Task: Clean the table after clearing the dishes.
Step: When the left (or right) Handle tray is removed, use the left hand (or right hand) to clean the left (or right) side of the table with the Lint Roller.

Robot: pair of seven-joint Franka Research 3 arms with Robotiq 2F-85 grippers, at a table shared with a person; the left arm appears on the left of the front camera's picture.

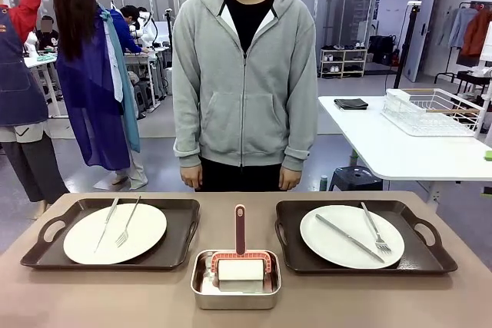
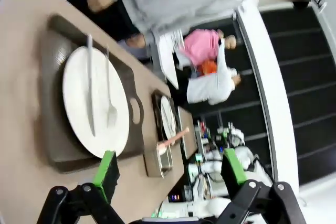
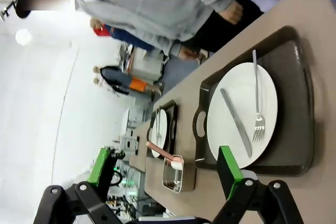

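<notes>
On the beige-brown table sit two dark brown handled trays. The left tray carries a white plate with a fork and knife on it. The right tray carries a white plate with a knife and fork. The left wrist view looks down on the left plate, my left gripper open above the table with nothing between its green pads. In the right wrist view my right gripper is open and holds nothing, near the right plate.
A small silver pan between the trays holds a red-handled roller. A person in a grey hoodie stands at the far edge, arms down. A white table with a wire rack stands at the back right.
</notes>
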